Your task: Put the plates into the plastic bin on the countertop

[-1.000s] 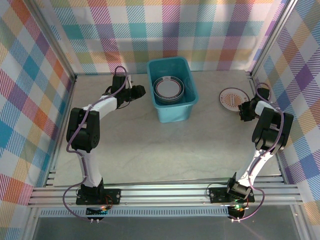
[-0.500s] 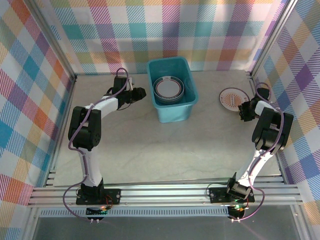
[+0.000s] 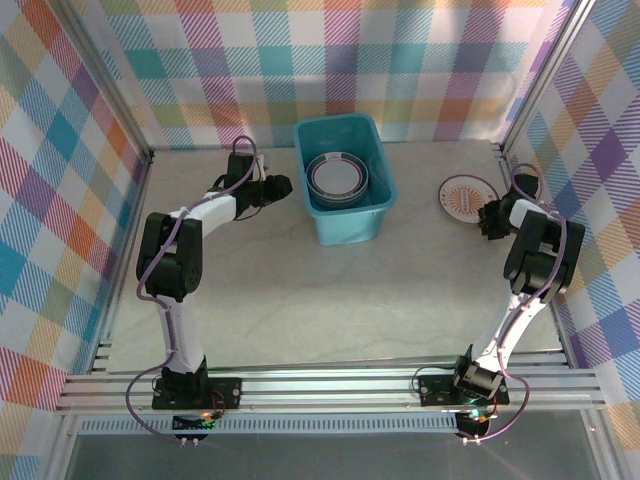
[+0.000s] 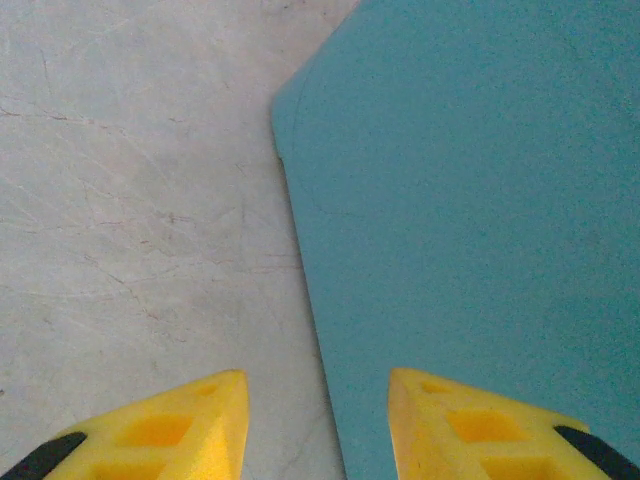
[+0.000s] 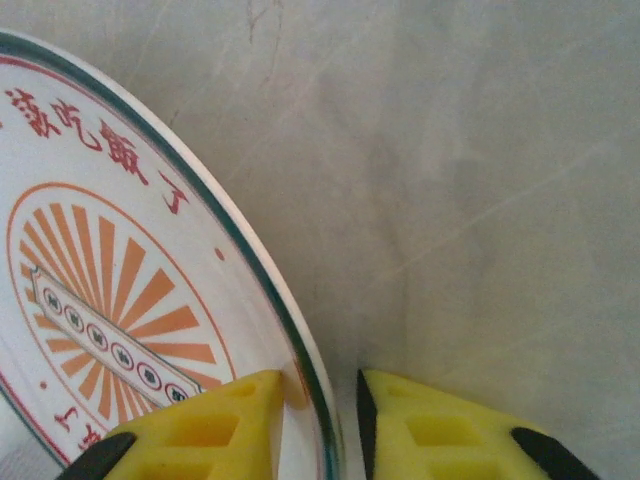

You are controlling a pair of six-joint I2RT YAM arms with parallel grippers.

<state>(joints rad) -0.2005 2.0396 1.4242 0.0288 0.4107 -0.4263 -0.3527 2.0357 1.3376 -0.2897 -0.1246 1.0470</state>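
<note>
A white plate [image 3: 467,196] with an orange sunburst centre lies flat on the countertop [image 3: 300,290] at the far right. My right gripper [image 3: 487,217] is at its near right edge. In the right wrist view the plate [image 5: 110,260] has its rim between the yellow fingers, and the gripper [image 5: 320,385] is closing on it, one finger on the plate's face and one outside the rim. The teal plastic bin [image 3: 345,225] holds stacked plates [image 3: 338,177]. My left gripper [image 3: 283,184] is open beside the bin's left wall [image 4: 480,200], holding nothing [image 4: 318,385].
Plaid walls and aluminium rails close in the countertop on three sides. The right wall stands close behind the right arm [image 3: 535,255]. A wide stretch of bare countertop lies between the bin and the arm bases.
The right gripper's fingers have closed in on the plate's rim. The left arm and the plate have stayed in place.
</note>
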